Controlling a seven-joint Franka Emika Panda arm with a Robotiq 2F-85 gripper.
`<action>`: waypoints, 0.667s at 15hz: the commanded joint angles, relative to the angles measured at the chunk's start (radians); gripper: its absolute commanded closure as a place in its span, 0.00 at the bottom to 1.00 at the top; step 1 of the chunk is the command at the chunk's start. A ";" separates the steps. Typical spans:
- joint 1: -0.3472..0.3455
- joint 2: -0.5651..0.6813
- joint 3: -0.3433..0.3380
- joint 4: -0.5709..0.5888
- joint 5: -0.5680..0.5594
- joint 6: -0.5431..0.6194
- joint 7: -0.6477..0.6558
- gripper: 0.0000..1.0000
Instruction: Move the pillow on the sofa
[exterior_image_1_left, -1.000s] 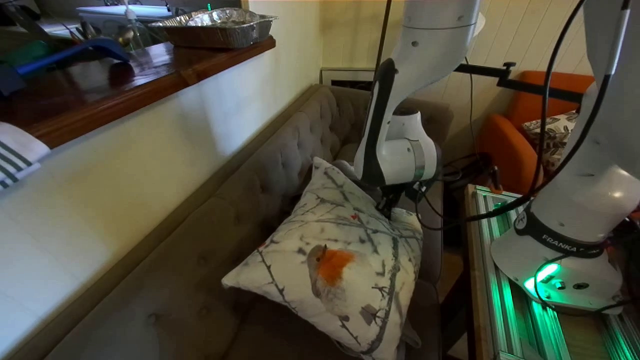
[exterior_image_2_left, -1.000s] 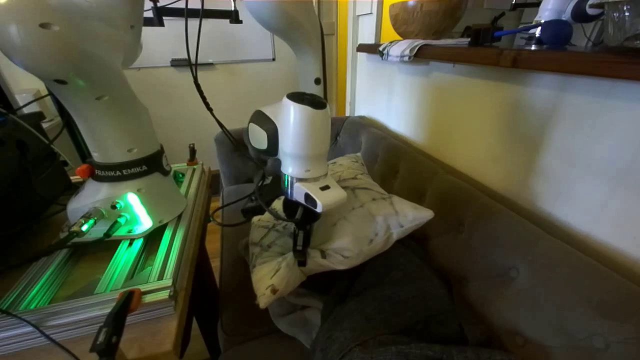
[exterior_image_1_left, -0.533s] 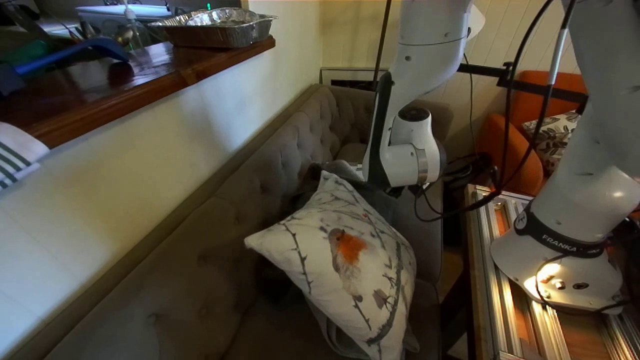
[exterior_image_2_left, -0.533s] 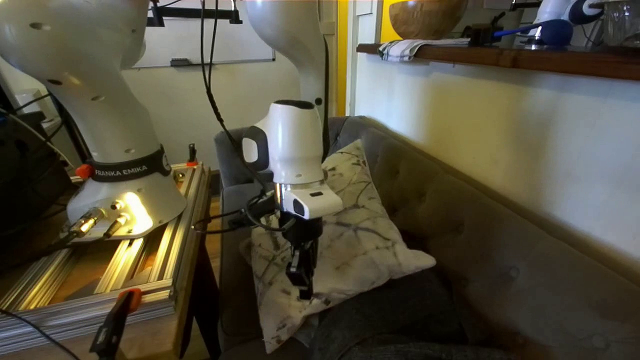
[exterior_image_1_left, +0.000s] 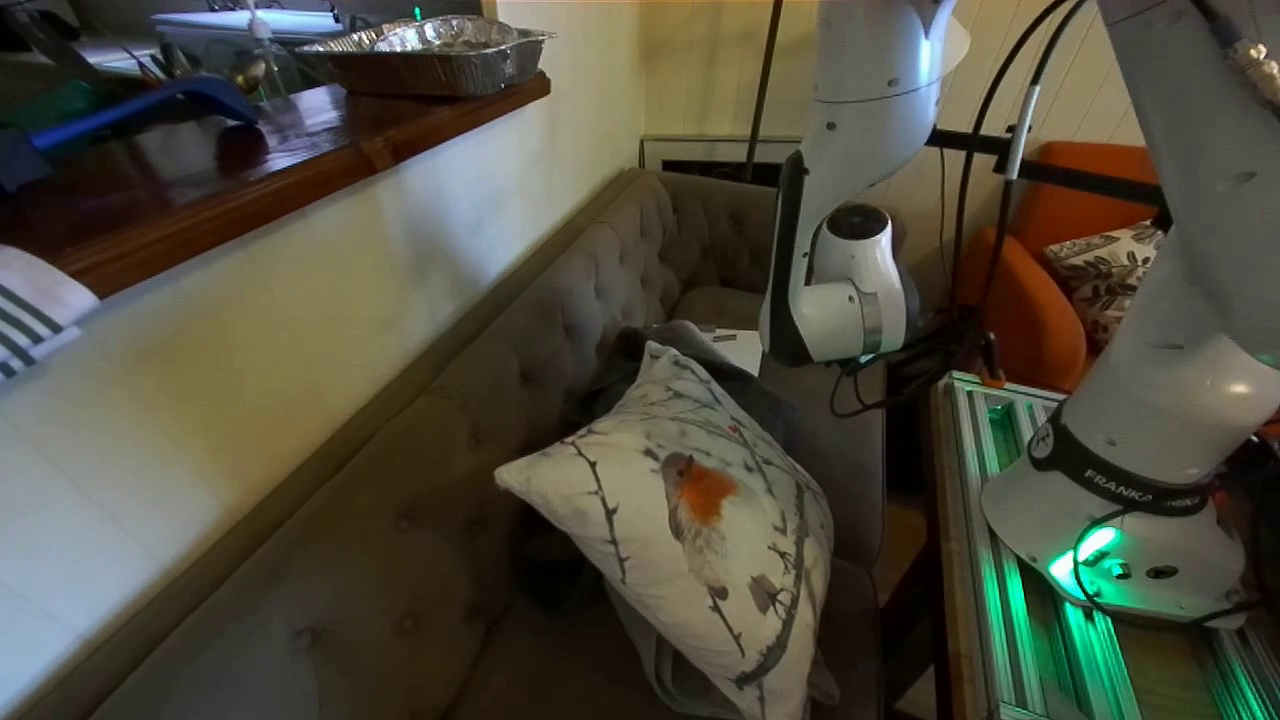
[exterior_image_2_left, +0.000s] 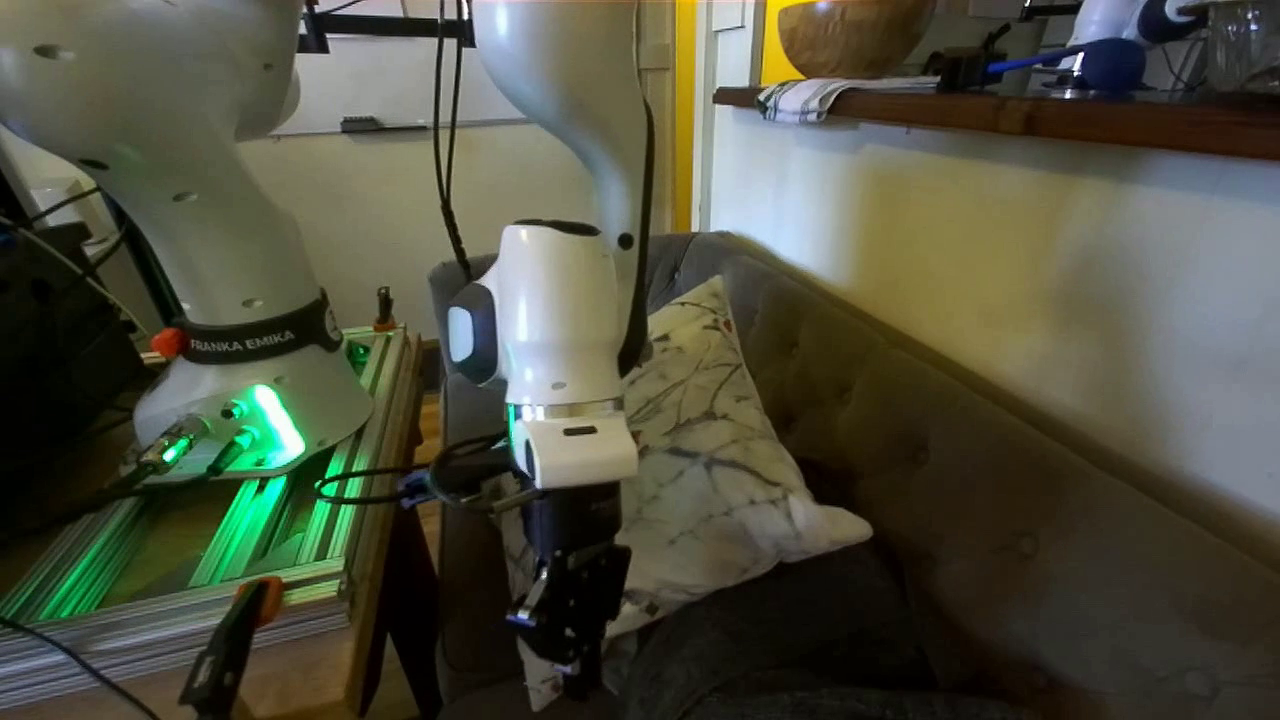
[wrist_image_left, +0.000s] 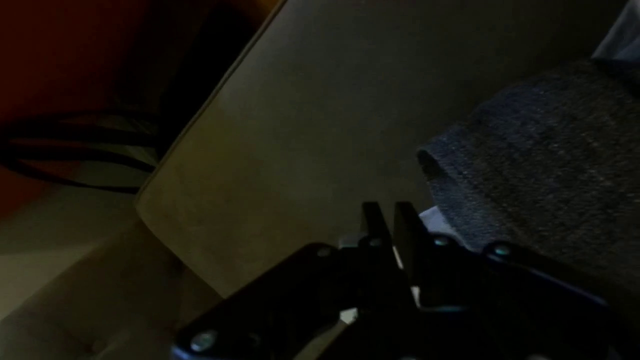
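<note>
The white pillow (exterior_image_1_left: 720, 540) with a robin and branches lies on the grey sofa (exterior_image_1_left: 400, 560), tilted against its backrest. It also shows in an exterior view (exterior_image_2_left: 710, 470), partly behind my arm. My gripper (exterior_image_2_left: 570, 650) points down beside the pillow, apart from it as far as I can tell. In the wrist view, my gripper (wrist_image_left: 386, 210) has its fingers a narrow gap apart with nothing between them, over the sofa seat (wrist_image_left: 300, 130). In the exterior view with the robin, the fingers are hidden behind the wrist.
A dark grey cloth (exterior_image_2_left: 790, 620) lies on the sofa beside the pillow and in the wrist view (wrist_image_left: 540, 170). A white flat thing (exterior_image_1_left: 738, 348) is partly under it. The robot's table (exterior_image_1_left: 965, 520) borders the sofa. A wooden counter (exterior_image_1_left: 300, 170) runs along the wall.
One second ago my gripper was on the pillow's edge and creased it. The pillow has been let go and has settled. The gripper has moved away from it, towards the far end of the sofa.
</note>
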 joint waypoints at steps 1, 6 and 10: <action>-0.102 -0.094 0.142 -0.039 -0.158 0.005 0.020 0.56; -0.215 -0.318 0.257 -0.200 -0.262 0.011 0.025 0.21; -0.346 -0.397 0.422 -0.123 -0.266 -0.086 -0.074 0.00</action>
